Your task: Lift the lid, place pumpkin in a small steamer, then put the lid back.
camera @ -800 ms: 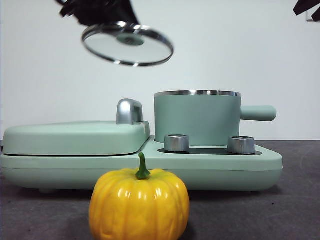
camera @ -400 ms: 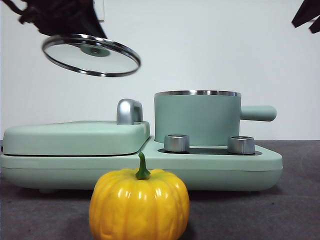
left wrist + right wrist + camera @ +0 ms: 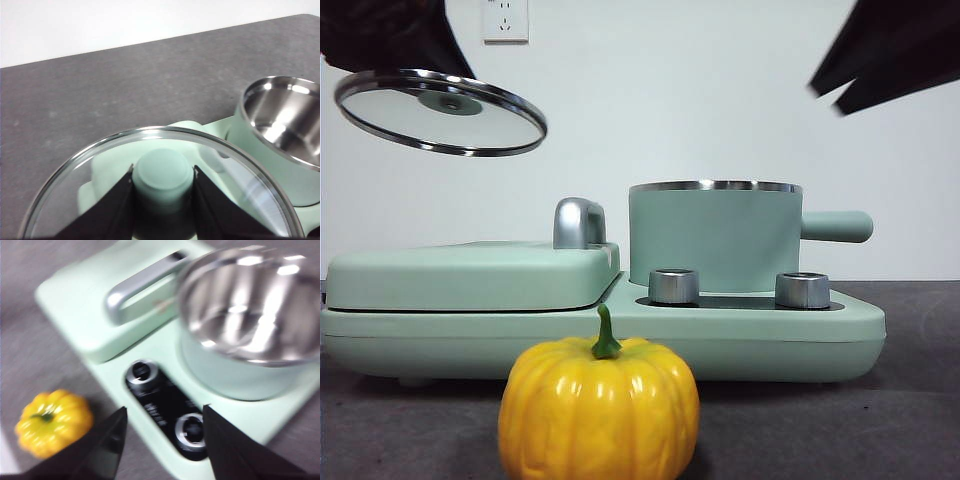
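In the front view's upper left, the left gripper (image 3: 390, 40) holds the lid (image 3: 440, 112) tilted in the air, well above the griddle cover (image 3: 470, 275). Only the left wrist view shows its jaws clamped on the lid's knob (image 3: 163, 175). At bottom centre the pumpkin (image 3: 599, 408) sits on the table (image 3: 880, 420). Right of centre stands the small steamer (image 3: 715, 238), uncovered; the wrist views reveal its steel interior. In the upper right the right gripper (image 3: 162, 440) hangs with jaws apart.

griddle cover (image 3: 470, 275) shut (chrome handle (image 3: 578, 222)) | two knobs (image 3: 674, 286) | wall socket (image 3: 505, 20)
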Robot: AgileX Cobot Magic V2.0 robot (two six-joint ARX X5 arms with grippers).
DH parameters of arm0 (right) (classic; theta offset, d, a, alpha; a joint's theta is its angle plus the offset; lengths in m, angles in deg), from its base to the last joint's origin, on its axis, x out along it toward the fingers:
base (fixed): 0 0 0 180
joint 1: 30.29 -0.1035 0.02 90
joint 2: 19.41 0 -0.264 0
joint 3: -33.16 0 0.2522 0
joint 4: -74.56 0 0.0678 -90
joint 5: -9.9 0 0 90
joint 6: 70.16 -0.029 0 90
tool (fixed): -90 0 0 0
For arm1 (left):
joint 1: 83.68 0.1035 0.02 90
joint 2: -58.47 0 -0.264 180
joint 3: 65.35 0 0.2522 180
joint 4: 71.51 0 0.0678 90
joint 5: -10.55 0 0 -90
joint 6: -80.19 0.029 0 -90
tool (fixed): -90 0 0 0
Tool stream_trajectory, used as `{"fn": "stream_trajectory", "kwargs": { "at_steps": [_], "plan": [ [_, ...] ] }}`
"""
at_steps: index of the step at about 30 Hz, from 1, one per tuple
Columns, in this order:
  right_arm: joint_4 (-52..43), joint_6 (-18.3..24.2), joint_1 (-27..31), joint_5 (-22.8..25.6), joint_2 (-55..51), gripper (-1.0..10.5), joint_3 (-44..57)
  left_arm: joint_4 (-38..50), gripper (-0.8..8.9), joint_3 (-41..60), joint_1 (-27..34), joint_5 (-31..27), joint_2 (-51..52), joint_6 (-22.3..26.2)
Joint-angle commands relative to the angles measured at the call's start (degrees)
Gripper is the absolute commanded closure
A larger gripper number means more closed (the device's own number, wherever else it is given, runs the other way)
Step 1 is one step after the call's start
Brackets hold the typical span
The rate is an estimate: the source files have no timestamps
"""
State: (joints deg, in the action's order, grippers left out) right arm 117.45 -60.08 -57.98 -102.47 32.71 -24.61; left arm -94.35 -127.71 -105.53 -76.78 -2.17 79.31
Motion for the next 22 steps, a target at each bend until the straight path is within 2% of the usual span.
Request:
{"fn": "stream_trajectory", "kwargs": {
  "at_steps": [1, 8, 13, 22],
  "plan": [
    [-0.4, 2.6, -5.4, 1.6, 3.5, 6.2, -1.0, 1.7, 7.98, -0.8, 0.5, 0.0, 1.2, -0.2],
    [-0.5, 8.2, -16.7, 6.6, 11.7, 5.8, -1.0, 0.4, 7.98, -0.8, 1.5, -0.1, 2.3, -0.3],
    [-3.1, 9.0, -22.2, 8.1, 16.9, 5.7, -1.0, 0.0, 7.98, -0.8, 1.6, -0.1, 2.3, -0.2],
    [-11.5, 8.6, -27.3, 7.8, 24.4, 5.4, -1.0, 0.0, 7.98, -0.8, 1.6, -0.2, 2.3, 0.2]
  ]
}}
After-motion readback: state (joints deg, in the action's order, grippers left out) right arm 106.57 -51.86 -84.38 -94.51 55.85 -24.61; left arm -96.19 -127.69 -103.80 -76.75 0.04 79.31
